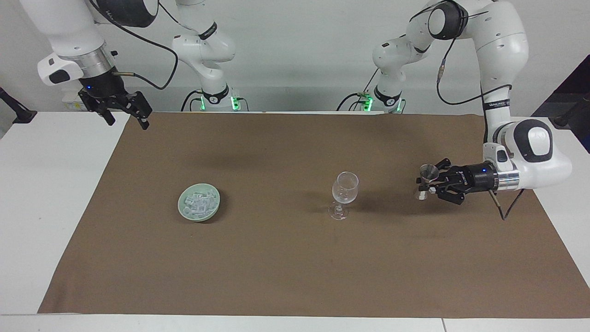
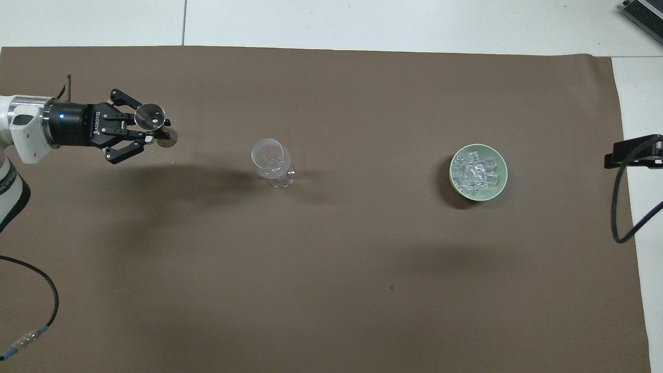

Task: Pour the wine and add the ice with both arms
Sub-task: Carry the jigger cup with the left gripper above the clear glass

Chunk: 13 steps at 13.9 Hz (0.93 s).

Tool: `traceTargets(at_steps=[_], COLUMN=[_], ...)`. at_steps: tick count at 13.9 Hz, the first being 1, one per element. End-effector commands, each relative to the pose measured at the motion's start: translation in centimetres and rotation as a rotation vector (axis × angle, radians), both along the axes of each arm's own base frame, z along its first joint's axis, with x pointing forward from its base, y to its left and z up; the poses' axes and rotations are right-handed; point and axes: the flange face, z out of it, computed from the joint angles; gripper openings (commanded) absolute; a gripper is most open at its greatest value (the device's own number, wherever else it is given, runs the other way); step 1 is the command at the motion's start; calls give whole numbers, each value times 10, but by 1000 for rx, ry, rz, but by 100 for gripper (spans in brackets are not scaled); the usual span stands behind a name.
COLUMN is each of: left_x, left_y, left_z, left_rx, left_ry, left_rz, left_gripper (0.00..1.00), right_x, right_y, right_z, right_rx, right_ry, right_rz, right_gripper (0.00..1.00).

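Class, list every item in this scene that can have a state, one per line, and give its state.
Wine glass: upright on the brown mat, no wine visible.
Ice: heaped in the green bowl.
Metal jigger: held upright above the mat.
Left gripper: shut on the jigger.
Right gripper: raised at its end, jaws open, waiting.
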Motion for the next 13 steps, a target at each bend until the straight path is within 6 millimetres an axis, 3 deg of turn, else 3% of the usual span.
traceTargets(at_steps=[1,4,9,13], left_x=[-9,-13,-24,-30], left_y=[-18,-47,-74,-82], left_z=[13,15,25,27], left_rx=[39,59,132,208], left_ry=[7,-1,-28,-26], left_rz=[18,-3,23,15], left_gripper=[9,9,9,8], right_x=[-1,-2,-2,-2], right_y=[-2,-2,-2,-2], right_z=[0,-1,-1,-1], right_rx=[-1,-1,-1,-1], right_ry=[-9,-7,-6,-7], right_rz=[15,15,15,15], right_gripper=[100,100,100,100])
